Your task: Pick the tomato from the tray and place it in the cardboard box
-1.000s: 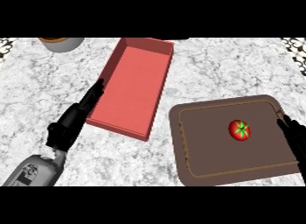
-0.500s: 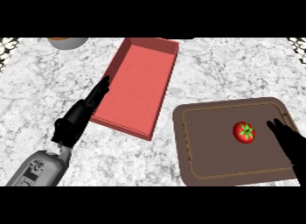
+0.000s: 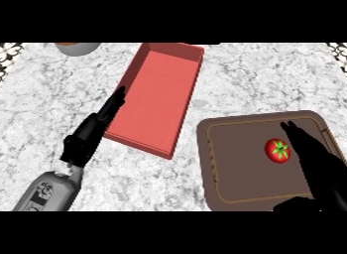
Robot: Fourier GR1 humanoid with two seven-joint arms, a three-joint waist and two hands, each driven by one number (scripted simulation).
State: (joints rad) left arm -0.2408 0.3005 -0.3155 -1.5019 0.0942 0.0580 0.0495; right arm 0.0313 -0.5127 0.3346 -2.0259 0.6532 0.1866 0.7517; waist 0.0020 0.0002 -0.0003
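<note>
Marbled grey counter (image 3: 30,124) under everything. Left robot hand (image 3: 92,134) rests open beside the red cardboard box (image 3: 158,96), fingers straight. Brown tray (image 3: 239,163) sits right of the box, tomato (image 3: 276,150) on it toward the right. Right robot hand (image 3: 319,166) hovers open just beside it. You likely have light, smooth, bruisable fruit: cup its sides.

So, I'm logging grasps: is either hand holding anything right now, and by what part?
Nothing is held. The right hand is open over the tray, fingers straight beside the tomato. The left hand is open by the red box.
</note>
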